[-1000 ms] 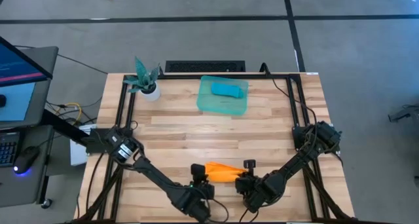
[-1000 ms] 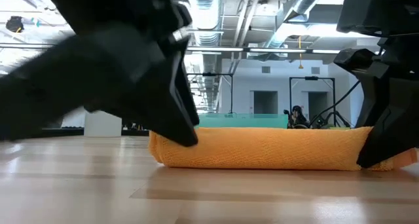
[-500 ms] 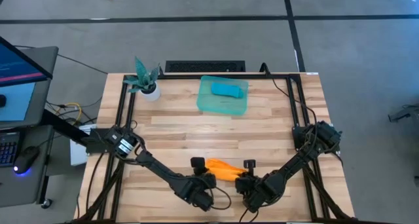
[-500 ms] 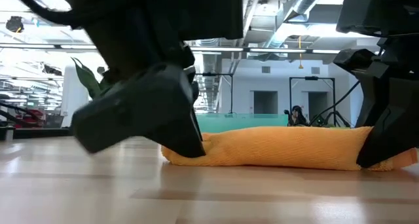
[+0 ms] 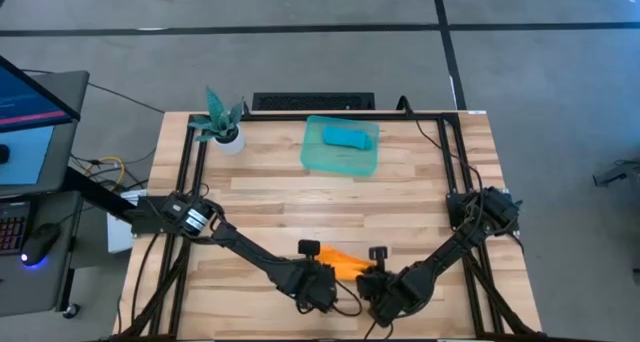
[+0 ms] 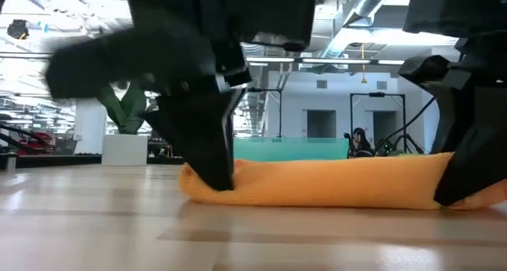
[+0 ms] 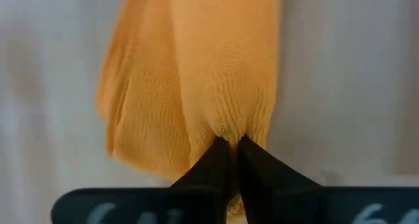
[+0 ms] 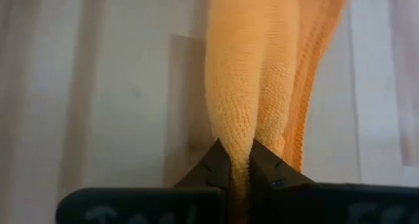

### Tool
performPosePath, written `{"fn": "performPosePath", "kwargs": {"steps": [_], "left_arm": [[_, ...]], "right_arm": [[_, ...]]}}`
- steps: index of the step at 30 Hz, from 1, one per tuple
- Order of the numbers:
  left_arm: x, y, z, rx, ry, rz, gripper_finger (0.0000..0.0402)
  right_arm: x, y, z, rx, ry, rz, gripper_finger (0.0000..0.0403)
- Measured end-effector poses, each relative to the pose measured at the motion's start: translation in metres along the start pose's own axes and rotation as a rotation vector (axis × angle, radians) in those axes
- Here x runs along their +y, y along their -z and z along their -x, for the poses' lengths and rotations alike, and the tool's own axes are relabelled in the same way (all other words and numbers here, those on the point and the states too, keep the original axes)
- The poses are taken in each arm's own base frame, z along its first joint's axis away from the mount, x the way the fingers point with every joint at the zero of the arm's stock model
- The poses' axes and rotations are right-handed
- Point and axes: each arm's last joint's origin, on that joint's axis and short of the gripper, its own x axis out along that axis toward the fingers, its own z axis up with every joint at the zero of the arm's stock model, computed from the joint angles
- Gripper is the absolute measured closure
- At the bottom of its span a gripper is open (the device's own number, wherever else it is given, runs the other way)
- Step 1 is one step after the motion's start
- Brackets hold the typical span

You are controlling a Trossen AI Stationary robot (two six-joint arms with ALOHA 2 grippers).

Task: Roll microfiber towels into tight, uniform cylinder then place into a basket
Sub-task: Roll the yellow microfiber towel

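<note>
The orange towel (image 5: 343,263), rolled into a log, lay on the table (image 5: 300,207) near its front edge. The left gripper (image 7: 233,144) was pinched shut on 1 end of the roll, and the right gripper (image 8: 239,157) was pinched shut on the other. The turquoise towel (image 5: 348,136) sat rolled inside the basket (image 5: 340,160) at the far side.

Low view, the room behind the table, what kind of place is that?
Probably a large open lab or industrial workspace: exposed ceiling ducts and pipes, bare grey concrete floor, and a computer monitor beside the wooden workbench.
</note>
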Motion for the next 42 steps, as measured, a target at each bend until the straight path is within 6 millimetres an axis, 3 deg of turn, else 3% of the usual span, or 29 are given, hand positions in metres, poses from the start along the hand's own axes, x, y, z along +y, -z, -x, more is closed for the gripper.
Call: {"fn": "performPosePath", "kwargs": {"steps": [6, 15, 21, 27, 33, 42], "left_arm": [[-0.004, -0.013, 0.025, 0.071, 0.202, 0.02, 0.0396], [0.029, -0.032, 0.05, 0.24, 0.365, 0.311, 0.039], [0.06, -0.039, 0.039, 0.326, 0.39, 0.498, 0.039], [0.08, -0.044, 0.015, 0.381, 0.375, 0.584, 0.0389], [0.077, -0.044, -0.01, 0.446, 0.394, 0.573, 0.0389], [0.077, -0.044, -0.013, 0.438, 0.373, 0.564, 0.0389]], "right_arm": [[0.006, -0.006, 0.006, 0.003, -0.08, 0.015, 0.037], [0.017, -0.014, 0.014, -0.039, -0.163, 0.077, 0.0368], [0.016, -0.014, 0.014, -0.031, -0.175, 0.078, 0.0368], [0.016, -0.014, 0.014, -0.028, -0.174, 0.078, 0.0367], [0.016, -0.014, 0.014, -0.022, -0.179, 0.044, 0.0366], [0.015, -0.014, 0.014, -0.012, -0.18, 0.024, 0.0326]]}}
